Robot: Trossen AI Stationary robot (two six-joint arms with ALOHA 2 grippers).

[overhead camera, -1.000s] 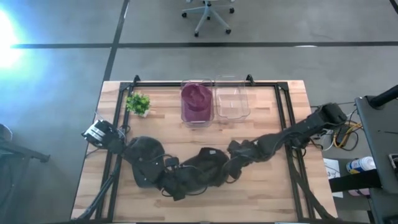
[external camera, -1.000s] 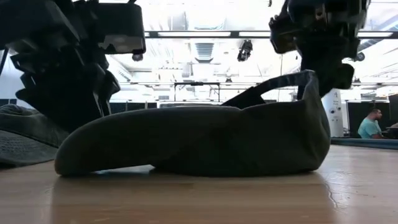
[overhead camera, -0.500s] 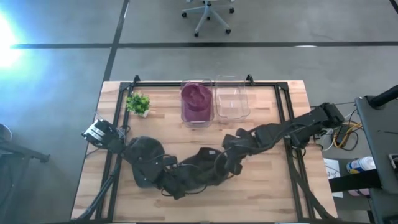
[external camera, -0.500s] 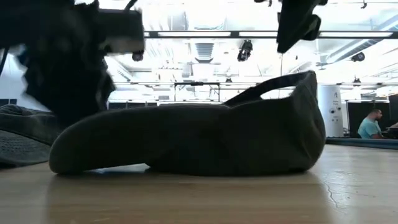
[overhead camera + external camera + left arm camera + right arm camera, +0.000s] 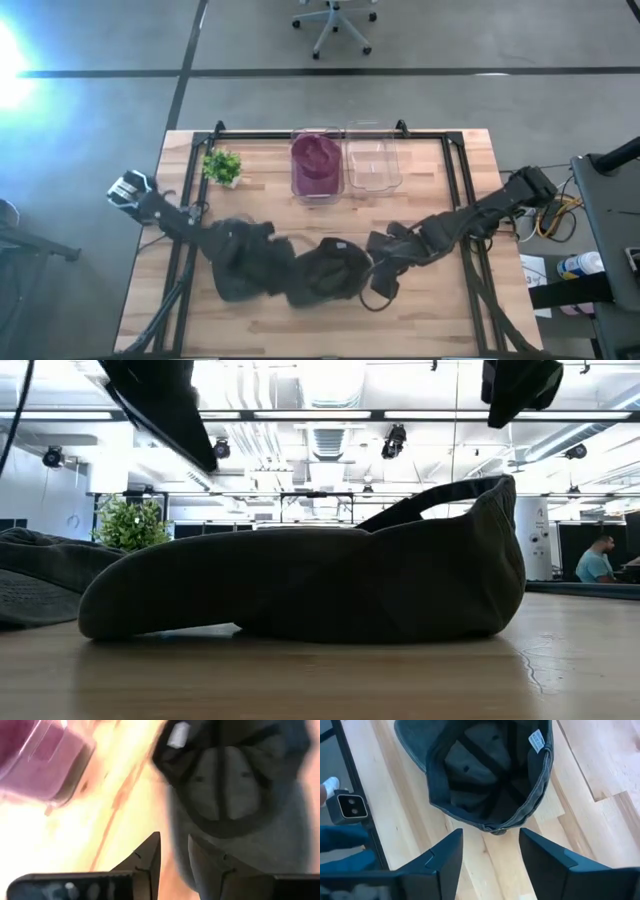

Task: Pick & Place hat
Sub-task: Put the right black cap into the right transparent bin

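A dark grey cap (image 5: 335, 268) lies on the wooden table with its opening up, resting on its crown (image 5: 330, 610). Its brim points to the table's left, and its rear band (image 5: 470, 490) arches up on the right. The right wrist view looks down into its inside (image 5: 490, 775). My right gripper (image 5: 487, 852) hovers open above the cap's rear edge, seen high in the low view (image 5: 520, 385). My left gripper (image 5: 175, 852) hangs above the brim side (image 5: 165, 405), with a narrow gap between its fingers. The cap (image 5: 225, 785) lies ahead of it.
A second grey hat (image 5: 40, 575) lies on the table left of the cap. At the far edge stand a clear bin holding a purple hat (image 5: 317, 165), a clear bin (image 5: 372, 160) beside it and a small green plant (image 5: 222, 165). A person sits far off in the room (image 5: 597, 560).
Both grippers have risen off the cap. The right one was at the rear band and now hangs well above it. The left one has lifted away from the brim side, uncovering the plant in the low view. The cap stays on the table, and its brim has settled slightly left.
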